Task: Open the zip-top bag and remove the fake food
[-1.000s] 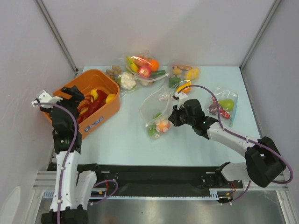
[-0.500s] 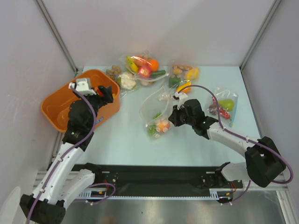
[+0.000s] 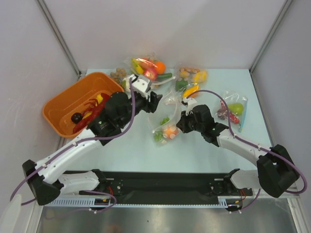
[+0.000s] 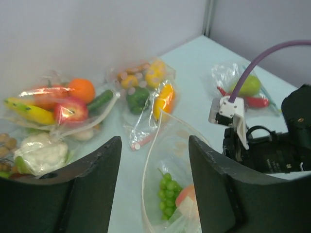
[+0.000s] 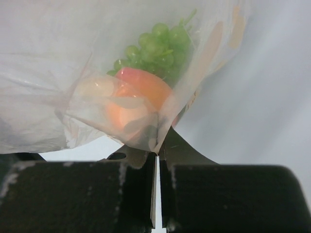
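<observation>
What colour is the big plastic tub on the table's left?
The plastic tub is orange, seen best in the overhead view.

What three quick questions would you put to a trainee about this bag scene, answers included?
1. True or false: the right gripper is pinching the plastic of the zip-top bag.
2. Which piece lies in the orange bin? A) red lobster B) pear C) cauliflower
3. Name the two pieces that show inside the bag.

Key:
1. True.
2. A.
3. The grape bunch and the peach.
</observation>
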Controlling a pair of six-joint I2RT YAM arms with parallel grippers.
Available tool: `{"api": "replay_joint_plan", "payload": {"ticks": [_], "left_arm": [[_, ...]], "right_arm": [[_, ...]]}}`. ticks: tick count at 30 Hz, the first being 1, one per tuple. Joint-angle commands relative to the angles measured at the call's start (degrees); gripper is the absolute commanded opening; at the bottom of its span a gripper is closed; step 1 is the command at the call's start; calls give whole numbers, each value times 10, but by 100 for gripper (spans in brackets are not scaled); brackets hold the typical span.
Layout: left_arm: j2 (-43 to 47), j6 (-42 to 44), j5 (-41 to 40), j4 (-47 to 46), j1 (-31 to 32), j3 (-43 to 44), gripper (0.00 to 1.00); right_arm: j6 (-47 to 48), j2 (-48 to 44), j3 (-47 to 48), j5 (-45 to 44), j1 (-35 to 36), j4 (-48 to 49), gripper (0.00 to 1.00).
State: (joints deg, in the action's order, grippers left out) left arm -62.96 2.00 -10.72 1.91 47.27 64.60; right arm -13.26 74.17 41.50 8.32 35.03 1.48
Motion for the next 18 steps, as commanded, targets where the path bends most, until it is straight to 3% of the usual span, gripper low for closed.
{"api": "replay_joint_plan", "payload": {"ticks": [1,5,18], "left_arm": [[-27,2,50,30,3,26,61],[-61,-16,73,39,3,36,51],[-181,-44,83,55,3,40,46]], "right_arm": [[4,-27,-5,-7,-3,3,0],[6,-35,-11,-6,-7,2,0],[4,-37,-18,11,-15,12,0]]}}
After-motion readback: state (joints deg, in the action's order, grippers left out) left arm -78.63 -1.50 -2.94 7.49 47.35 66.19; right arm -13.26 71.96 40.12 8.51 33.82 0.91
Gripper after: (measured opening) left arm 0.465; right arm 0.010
